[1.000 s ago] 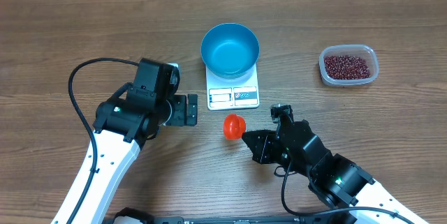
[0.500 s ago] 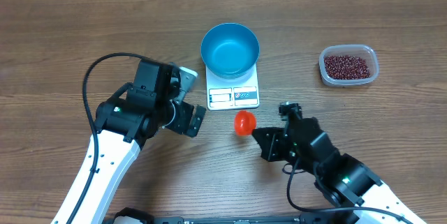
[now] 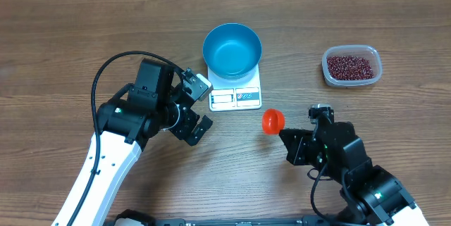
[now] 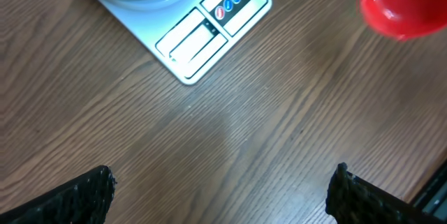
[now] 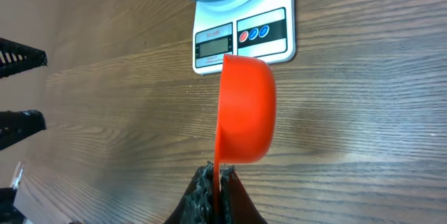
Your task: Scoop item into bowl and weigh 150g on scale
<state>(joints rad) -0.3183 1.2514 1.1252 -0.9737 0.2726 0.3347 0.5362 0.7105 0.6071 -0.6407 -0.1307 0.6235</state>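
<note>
Only the overhead view shows the beans (image 3: 349, 65) in a tub (image 3: 378, 63), well right of the bowl (image 3: 232, 48) on the scale (image 3: 235, 98). Up close, right fingers (image 5: 203, 190) pinch a scoop (image 5: 244, 109) by its handle; left fingers (image 4: 78, 196) spread wide.

Wooden table (image 3: 84, 29) under me: brown boards, the grain running side to side across the whole view. Sitting flat on it, toward the far middle, is the white scale (image 3: 235, 98) — display and buttons along the edge nearest me. Off to my right, well apart from it, the clear plastic tub (image 3: 327, 71) rests straight on the wood — near the far edge.
</note>
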